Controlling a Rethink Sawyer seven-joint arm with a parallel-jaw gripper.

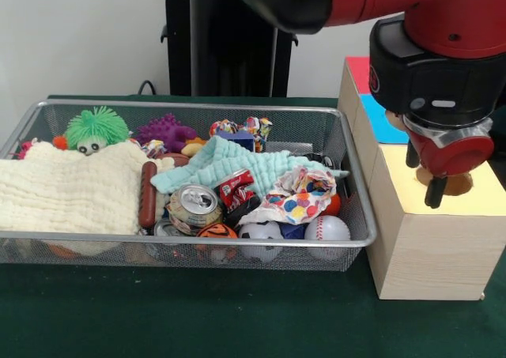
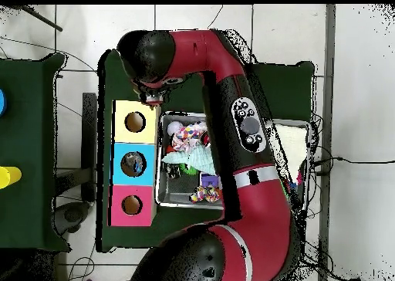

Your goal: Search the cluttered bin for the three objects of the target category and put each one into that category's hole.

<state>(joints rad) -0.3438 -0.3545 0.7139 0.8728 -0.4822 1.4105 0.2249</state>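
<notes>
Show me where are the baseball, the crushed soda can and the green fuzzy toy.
baseball (image 1: 326,228): front view, its white front.
crushed soda can (image 1: 194,201): front view, its silver top.
green fuzzy toy (image 1: 96,127): front view, its spiky body.

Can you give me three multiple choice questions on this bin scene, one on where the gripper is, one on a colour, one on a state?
1. Where is the gripper?
A. Deep in the wire bin
B. By the front edge of the yellow section of the wooden box
C. Over the green fuzzy toy

2. What colour is the cloth lying across the middle of the wire bin?
A. Mint green
B. Red
C. Black

3. What state is the drink can in?
A. Standing upright on the table
B. Held in the gripper
C. Lying in the bin among the clutter

Answers: 1 B, the gripper hangs by the front edge of the yellow section, beside its hole; 2 A, the cloth is pale mint; 3 C, the can rests tilted beside the balls.
</notes>
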